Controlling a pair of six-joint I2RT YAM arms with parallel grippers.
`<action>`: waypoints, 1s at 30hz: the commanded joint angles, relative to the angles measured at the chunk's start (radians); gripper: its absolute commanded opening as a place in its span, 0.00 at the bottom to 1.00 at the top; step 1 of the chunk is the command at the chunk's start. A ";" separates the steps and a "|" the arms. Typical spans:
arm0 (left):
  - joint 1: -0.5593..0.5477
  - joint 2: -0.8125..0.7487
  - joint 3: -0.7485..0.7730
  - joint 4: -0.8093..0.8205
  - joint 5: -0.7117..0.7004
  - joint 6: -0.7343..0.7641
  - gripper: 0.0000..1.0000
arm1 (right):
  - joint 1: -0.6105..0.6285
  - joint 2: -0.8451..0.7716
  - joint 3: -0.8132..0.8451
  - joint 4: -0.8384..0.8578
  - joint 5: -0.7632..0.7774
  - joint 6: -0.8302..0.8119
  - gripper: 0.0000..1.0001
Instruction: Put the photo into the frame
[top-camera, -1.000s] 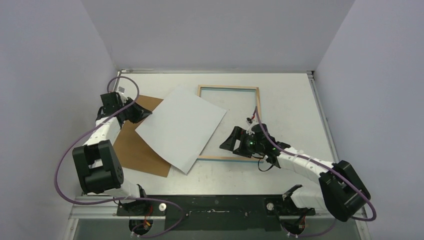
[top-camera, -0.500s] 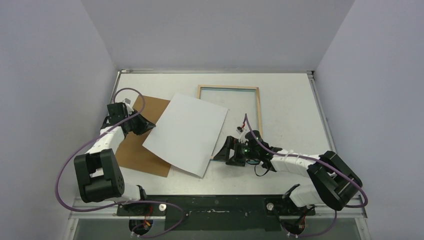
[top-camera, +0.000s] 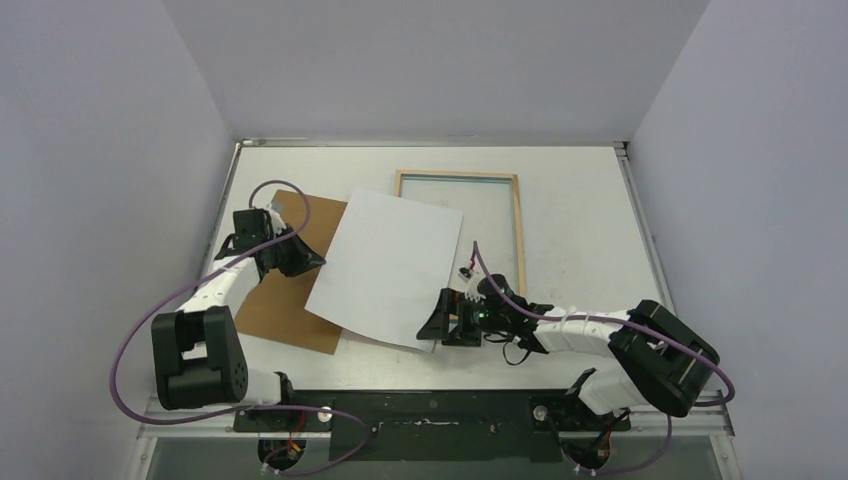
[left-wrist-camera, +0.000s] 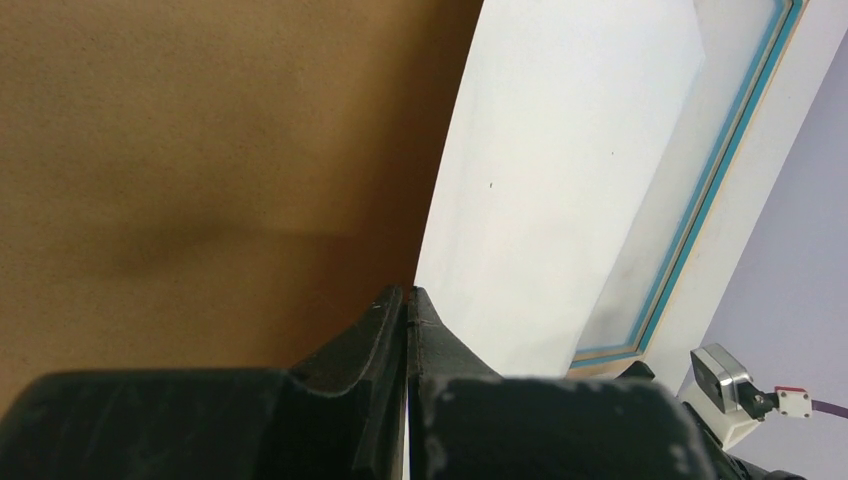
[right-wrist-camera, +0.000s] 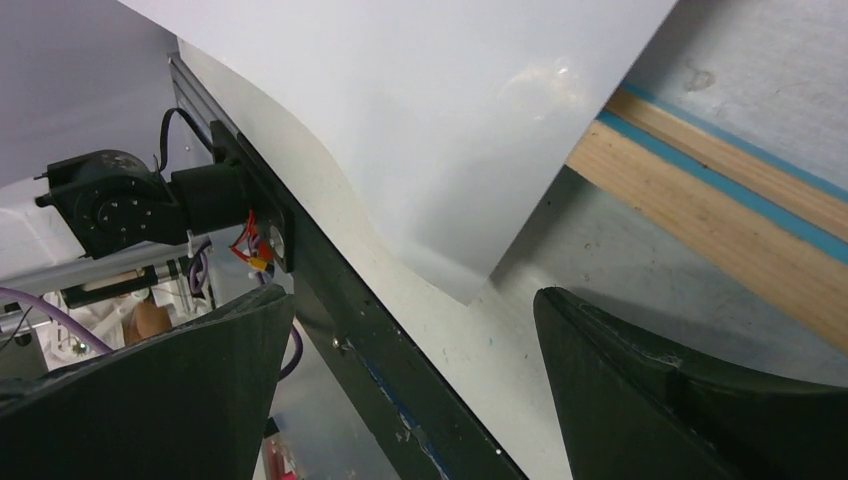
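I note that over the last second the left gripper (top-camera: 308, 260) has carried the photo (top-camera: 388, 265) nearer and turned it squarer to the frame (top-camera: 457, 174). Its jaws are pressed together on the sheet's left edge. The right gripper (top-camera: 436, 322) has come left and nearer, and its jaws now stand wide apart at the photo's near right corner, holding nothing. The photo lies blank side up, across the backing board (top-camera: 275, 305) and the frame's left rail. I judge it is not yet seated and a two-handed alignment is coming. I can read no brand, label or writing.
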 joint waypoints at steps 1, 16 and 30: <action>-0.027 -0.065 -0.018 0.010 0.003 0.018 0.00 | 0.024 -0.024 -0.006 0.060 0.050 0.017 0.94; -0.062 -0.088 -0.034 0.005 0.039 -0.004 0.00 | 0.010 -0.098 -0.047 0.013 0.160 0.043 0.95; -0.098 -0.082 -0.006 -0.045 0.079 0.016 0.00 | 0.002 -0.154 -0.001 0.055 0.190 0.049 0.98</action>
